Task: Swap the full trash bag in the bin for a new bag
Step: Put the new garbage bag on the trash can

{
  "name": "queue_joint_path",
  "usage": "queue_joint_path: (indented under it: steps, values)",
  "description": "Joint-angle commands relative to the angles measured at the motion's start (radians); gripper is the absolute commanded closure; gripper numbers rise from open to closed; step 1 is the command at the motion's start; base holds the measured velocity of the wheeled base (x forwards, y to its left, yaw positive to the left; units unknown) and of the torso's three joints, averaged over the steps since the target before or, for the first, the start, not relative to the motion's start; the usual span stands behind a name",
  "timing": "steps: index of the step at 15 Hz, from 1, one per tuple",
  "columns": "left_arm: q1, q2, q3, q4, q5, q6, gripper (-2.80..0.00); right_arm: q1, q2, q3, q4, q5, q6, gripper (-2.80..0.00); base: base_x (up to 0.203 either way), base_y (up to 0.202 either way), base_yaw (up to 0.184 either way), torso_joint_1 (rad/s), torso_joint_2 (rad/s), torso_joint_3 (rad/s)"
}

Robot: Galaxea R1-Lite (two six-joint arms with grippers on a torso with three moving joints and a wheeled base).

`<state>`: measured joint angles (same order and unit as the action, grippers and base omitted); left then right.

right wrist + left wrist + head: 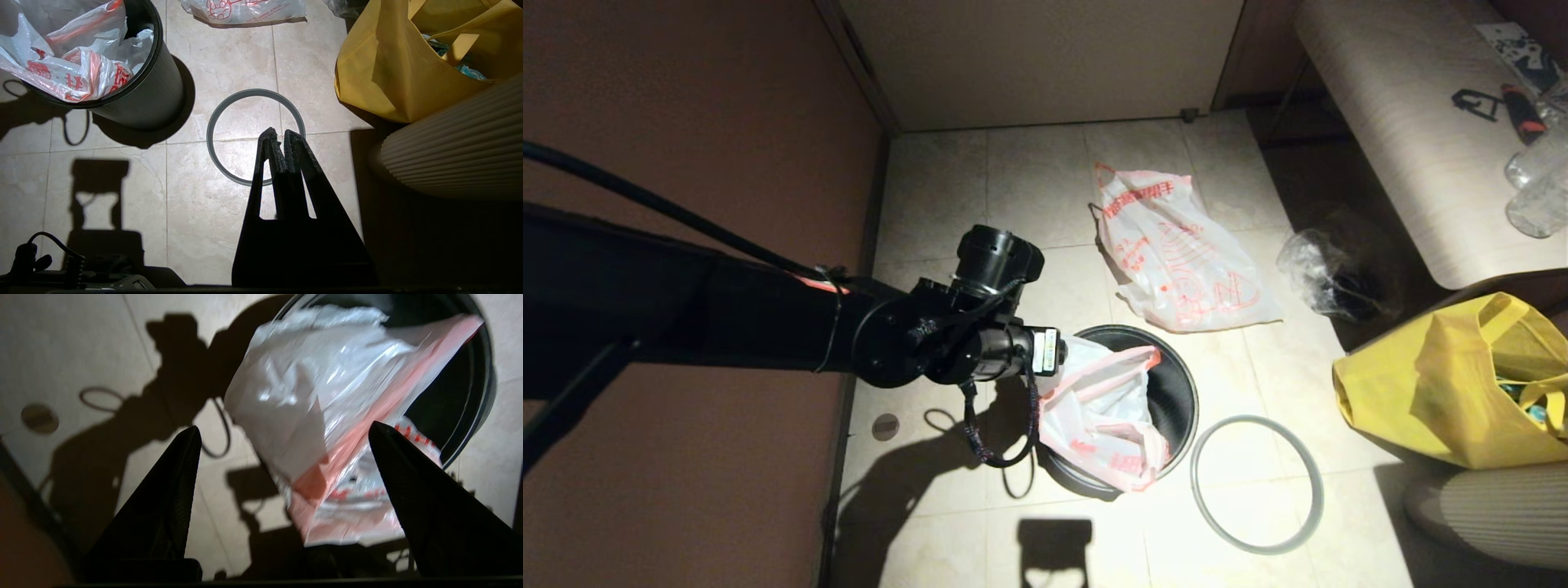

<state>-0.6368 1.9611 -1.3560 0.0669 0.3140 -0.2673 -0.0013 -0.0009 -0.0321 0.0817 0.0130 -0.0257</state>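
Black left claw [282,433] hangs spread over the full trash bag [1098,412], which drapes across the bin [1176,392], likely for removal. Right claw [280,141], pressed together, hovers above the grey hoop [1255,483]. Beyond lies the new bag [1180,261] on the floor.

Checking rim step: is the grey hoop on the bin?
No, the grey hoop lies flat on the floor tiles beside the bin.

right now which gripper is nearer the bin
Left. The left gripper hangs open just above the bin, over the full trash bag draped in it. The right gripper is shut, over the grey hoop beside the bin.
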Motion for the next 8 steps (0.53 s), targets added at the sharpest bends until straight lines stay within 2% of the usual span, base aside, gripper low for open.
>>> queue_joint_path:
  steps: [1, 5, 6, 8]
  values:
    - [-0.003, -0.067, -0.006, 0.071, 0.0, -0.01, -2.8, 0.0, 0.001, 0.0, 0.0, 0.001, 0.0, 0.0, 0.0, 0.0, 0.0, 0.0, 0.0, 0.0]
    - [-0.079, -0.116, 0.154, 0.088, 0.021, -0.053, -2.8, 0.0, 0.001, 0.0, 0.001, 0.001, 0.0, 0.0, 0.0, 0.0, 0.0, 0.0, 0.0, 0.0]
    - [-0.086, -0.102, 0.19, 0.058, 0.027, -0.061, -2.8, 0.001, 0.001, 0.0, 0.001, 0.001, 0.0, 0.0, 0.0, 0.0, 0.0, 0.0, 0.0, 0.0]
    - [-0.096, -0.04, 0.251, -0.077, 0.046, -0.071, -2.8, 0.0, 0.001, 0.0, 0.0, 0.001, 0.0, 0.0, 0.0, 0.0, 0.0, 0.0, 0.0, 0.0]
